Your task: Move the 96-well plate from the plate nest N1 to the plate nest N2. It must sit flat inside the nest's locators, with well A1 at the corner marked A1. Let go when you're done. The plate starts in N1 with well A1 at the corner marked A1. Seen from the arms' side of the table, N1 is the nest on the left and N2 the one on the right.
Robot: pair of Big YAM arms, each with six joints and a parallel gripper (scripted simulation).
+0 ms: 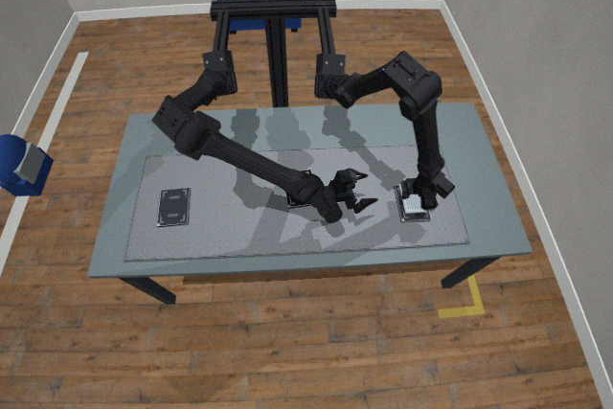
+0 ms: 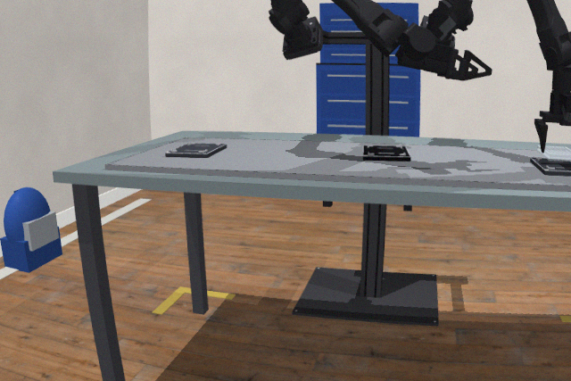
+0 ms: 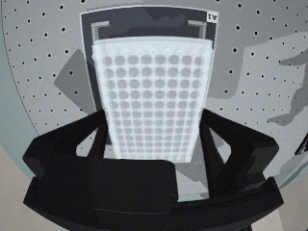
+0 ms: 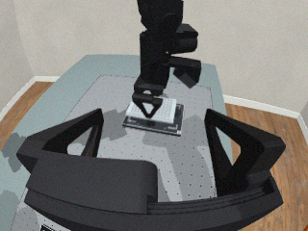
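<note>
The clear 96-well plate (image 1: 413, 205) (image 2: 555, 152) (image 3: 151, 96) (image 4: 166, 113) hangs a little above nest N1 (image 1: 416, 219) (image 2: 553, 171) (image 3: 144, 24). My left gripper (image 1: 417, 194) (image 3: 153, 114) is shut on its long sides, near one end. In the left wrist view the plate narrows strongly toward the gripper and looks tilted. N1's A1 label (image 3: 212, 17) shows at the top right; the plate's own A1 mark cannot be read. N2 (image 1: 172, 206) (image 2: 195, 150) is empty. My right gripper (image 1: 372, 188) (image 2: 488, 71) is open and empty, high over the table.
A third, empty nest (image 2: 386, 153) sits mid-table between N1 and N2. In the top view the right arm (image 1: 257, 162) reaches over it and partly hides it. The perforated board (image 1: 222, 240) carries all the nests.
</note>
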